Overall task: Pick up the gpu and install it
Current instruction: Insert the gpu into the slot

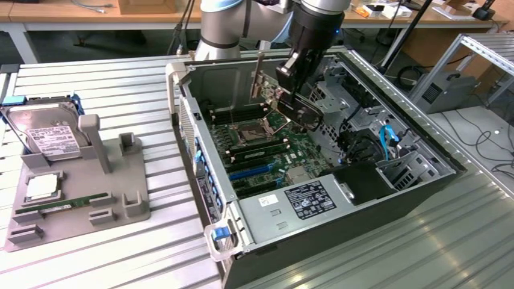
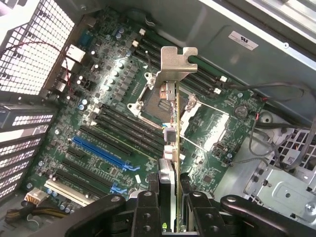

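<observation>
Grey stand (image 1: 80,198) at the exterior view's left carries 1 hard drive (image 1: 50,135). Further right stands the open computer case (image 1: 183,90). Above its motherboard (image 1: 269,153), the gripper (image 2: 170,195) pinches the gpu (image 2: 169,106) between 2 fingers.

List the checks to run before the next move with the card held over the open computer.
1. Black fingers clamped on both faces of the thin dark gpu card with silver metal end bracket: ok.
2. Card clear above the green motherboard: ok.
3. Long blue expansion slots empty: ok.
4. Card over a blue slot: not ok; it hangs over the silver processor socket.
5. Card's contact edge undamaged: cannot tell.
</observation>
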`<action>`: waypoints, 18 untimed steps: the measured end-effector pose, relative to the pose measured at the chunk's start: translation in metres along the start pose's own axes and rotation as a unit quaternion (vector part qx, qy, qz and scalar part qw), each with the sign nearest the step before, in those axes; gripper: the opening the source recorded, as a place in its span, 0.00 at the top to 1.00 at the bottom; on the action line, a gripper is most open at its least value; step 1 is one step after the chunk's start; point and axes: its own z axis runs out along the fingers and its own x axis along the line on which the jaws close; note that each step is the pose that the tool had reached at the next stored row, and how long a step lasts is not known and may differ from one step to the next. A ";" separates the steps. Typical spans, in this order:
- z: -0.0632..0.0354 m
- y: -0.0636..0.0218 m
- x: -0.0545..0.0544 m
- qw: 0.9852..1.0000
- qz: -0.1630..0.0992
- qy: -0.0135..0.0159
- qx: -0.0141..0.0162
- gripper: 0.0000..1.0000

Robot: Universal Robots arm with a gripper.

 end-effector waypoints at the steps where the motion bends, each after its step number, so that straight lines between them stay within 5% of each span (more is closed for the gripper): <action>1: 0.0000 0.0000 0.000 1.000 -0.002 0.000 0.000 0.73; 18: 0.0000 0.0000 0.000 0.998 -0.063 0.000 -0.002 0.73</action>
